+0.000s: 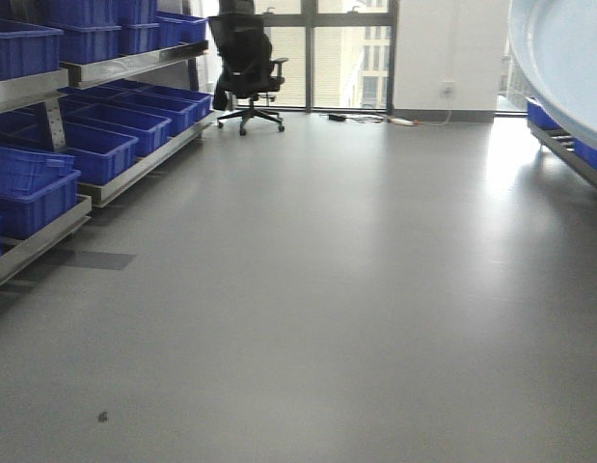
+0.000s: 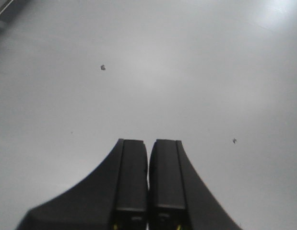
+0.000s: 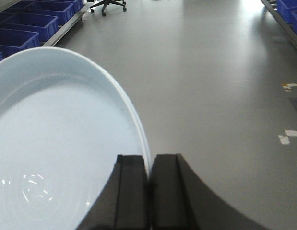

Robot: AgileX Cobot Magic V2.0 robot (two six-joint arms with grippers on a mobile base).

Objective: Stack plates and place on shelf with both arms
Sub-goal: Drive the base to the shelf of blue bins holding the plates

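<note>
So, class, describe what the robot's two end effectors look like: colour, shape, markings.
The left end effector and right end effector match: each has two matte black fingers with flat, rectangular tips and outer edges that flare in a curve toward the base. Small yellow marks show low on the left one. No cables are visible.

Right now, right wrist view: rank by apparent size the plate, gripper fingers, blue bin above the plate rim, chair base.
1. plate
2. right gripper fingers
3. blue bin
4. chair base, cropped

Nearness to the camera inflates the first two.
</note>
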